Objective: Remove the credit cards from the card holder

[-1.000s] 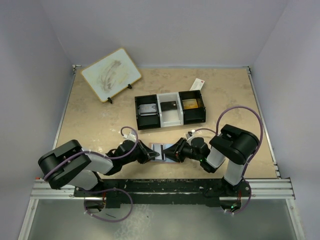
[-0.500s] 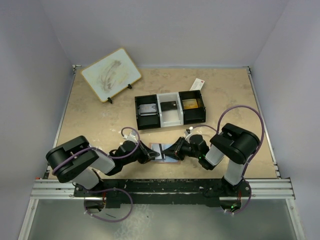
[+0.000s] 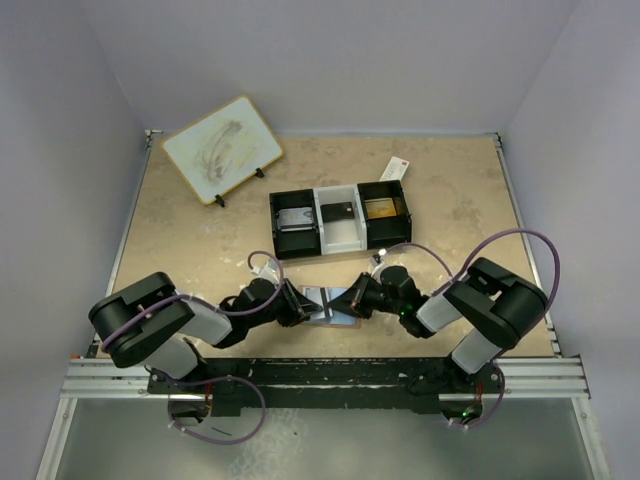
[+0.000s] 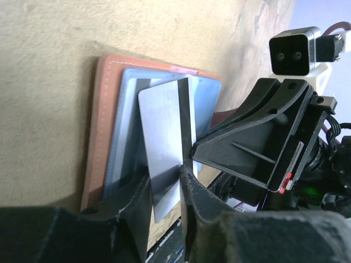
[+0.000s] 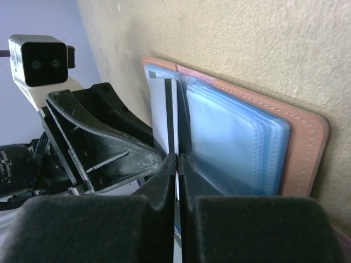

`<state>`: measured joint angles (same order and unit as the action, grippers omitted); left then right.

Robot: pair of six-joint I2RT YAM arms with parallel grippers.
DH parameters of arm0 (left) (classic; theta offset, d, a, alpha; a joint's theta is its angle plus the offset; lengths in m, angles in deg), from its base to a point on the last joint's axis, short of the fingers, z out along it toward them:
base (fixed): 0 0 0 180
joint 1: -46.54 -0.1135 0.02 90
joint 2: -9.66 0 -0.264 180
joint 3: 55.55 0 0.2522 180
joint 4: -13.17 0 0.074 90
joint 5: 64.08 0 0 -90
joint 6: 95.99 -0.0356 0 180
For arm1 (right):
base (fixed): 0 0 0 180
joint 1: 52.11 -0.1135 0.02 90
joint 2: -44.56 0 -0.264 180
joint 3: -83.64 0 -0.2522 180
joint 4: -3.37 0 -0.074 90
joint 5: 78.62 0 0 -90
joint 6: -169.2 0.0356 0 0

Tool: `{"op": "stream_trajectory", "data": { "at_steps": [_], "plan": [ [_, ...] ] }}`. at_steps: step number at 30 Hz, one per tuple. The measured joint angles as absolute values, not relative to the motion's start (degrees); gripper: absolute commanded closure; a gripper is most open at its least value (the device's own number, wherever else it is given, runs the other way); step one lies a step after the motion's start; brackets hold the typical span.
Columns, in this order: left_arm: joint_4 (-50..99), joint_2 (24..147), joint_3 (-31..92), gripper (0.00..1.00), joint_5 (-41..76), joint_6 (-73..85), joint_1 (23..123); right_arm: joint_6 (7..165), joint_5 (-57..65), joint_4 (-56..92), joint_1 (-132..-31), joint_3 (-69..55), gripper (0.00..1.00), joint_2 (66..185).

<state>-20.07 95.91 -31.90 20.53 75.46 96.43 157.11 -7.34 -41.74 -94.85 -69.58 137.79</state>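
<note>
We logged the holder lying open and flat on the tabletop, close to the near edge at about mid-width. It had salmon leather outside and bluish clear pockets facing up. The left gripper reached in from the holder's left side and the right gripper from its right, tips almost meeting over the pockets.

A silvery card sat over the pockets, tilted up off the holder, with its free end toward the left gripper. We could not tell if its other end was still inside a pocket.

The right jaws were pressed together on the card – in the right wrist view it ran edge-on straight into the pinch. The left jaws stood slightly apart with the card's end lying in the gap between them; we could not tell whether those fingers touched it.

The tray sat beyond the holder, near the tabletop's centre, with three compartments in black, white and black. A grey item lay in the left one, a small dark rectangle in the white middle one and something yellowish in the right one.

A white packet with a red end lay past the tray's far right corner, toward the far edge. A board leaned on a stand at the far left corner – well apart from everything else.
</note>
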Motion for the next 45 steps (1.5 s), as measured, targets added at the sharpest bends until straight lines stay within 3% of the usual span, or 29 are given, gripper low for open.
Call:
{"op": "stream_trajectory", "data": {
  "at_steps": [6, 30, 40, 45],
  "plan": [
    [-13.2, 92.7, -29.4, 0.67, 20.6, 72.4, 96.5, 157.2, -7.1, -41.4, -94.8, -70.2, 1.00, 135.5],
    [1.4, 88.6, -23.6, 0.62, 23.4, 66.5, 96.6, 155.5, -1.4, -22.1, -95.2, -72.6, 1.00, 121.2],
    [6.1, 92.8, -18.3, 0.89, 23.4, 61.0, 96.9, 155.0, -1.0, -24.6, -95.2, -72.6, 0.94, 122.6],
    [10.3, 96.0, -13.4, 0.93, 24.1, 57.2, 97.6, 154.4, -1.4, -25.1, -95.2, -72.6, 0.88, 122.9]
  ]
}}
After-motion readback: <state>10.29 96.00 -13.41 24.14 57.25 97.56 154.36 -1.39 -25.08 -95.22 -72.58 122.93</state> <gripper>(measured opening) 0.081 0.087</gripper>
